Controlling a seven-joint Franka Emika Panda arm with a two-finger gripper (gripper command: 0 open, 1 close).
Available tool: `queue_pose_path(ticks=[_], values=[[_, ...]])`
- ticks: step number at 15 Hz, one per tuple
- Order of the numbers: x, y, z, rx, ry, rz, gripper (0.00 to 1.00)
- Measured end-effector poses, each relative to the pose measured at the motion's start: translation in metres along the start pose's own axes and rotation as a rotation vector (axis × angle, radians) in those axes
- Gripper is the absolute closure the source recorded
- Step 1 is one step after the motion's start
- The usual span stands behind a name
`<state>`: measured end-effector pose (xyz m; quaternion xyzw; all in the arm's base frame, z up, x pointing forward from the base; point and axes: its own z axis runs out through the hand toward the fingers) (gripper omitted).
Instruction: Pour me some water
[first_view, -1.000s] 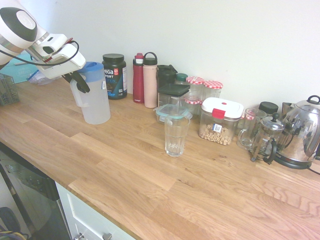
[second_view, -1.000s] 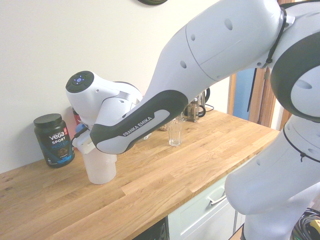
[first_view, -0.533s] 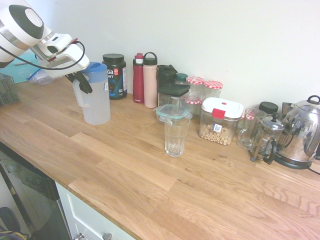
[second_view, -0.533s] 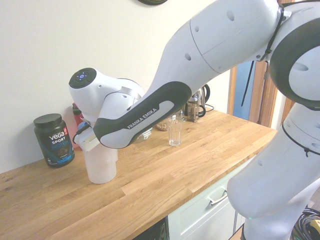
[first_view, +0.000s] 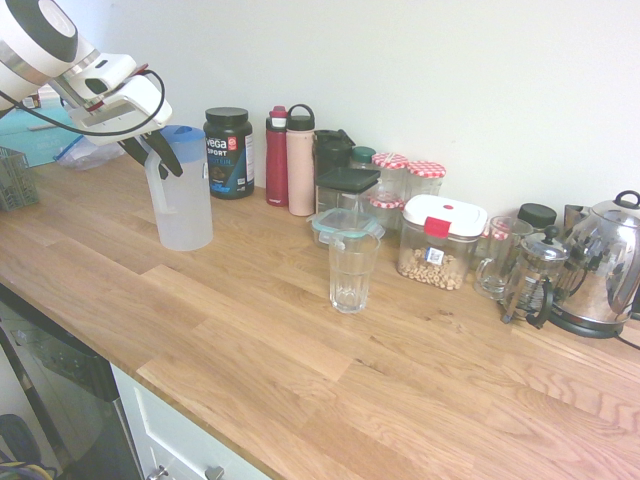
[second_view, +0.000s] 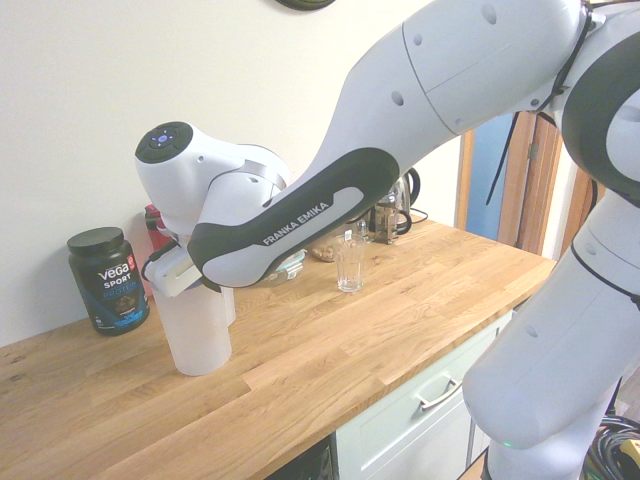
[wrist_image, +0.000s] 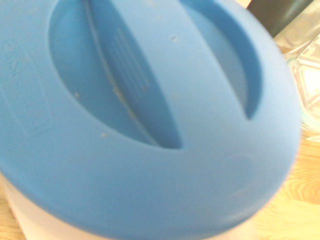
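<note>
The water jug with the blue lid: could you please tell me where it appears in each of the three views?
First exterior view: the jug stands at upper left on the counter, under the hand.
Second exterior view: lower left, its white body mostly visible below the hand; lid unseen.
Wrist view: its blue lid fills nearly the whole picture.
Shared landmark: the black Vega tub, beside the jug in both exterior views.
</note>
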<state>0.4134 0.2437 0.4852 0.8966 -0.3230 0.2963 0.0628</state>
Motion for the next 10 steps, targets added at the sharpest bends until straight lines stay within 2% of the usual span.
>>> queue_pose_path(ticks=[2, 7, 10], values=[[-0.004, 0.006, -0.014, -0.018, -0.057, -0.01, 0.0], [-0.005, 0.04, -0.059, -0.037, -0.313, -0.104, 0.0], [0.018, 0.072, -0.049, -0.087, -0.457, -0.143, 0.0]])
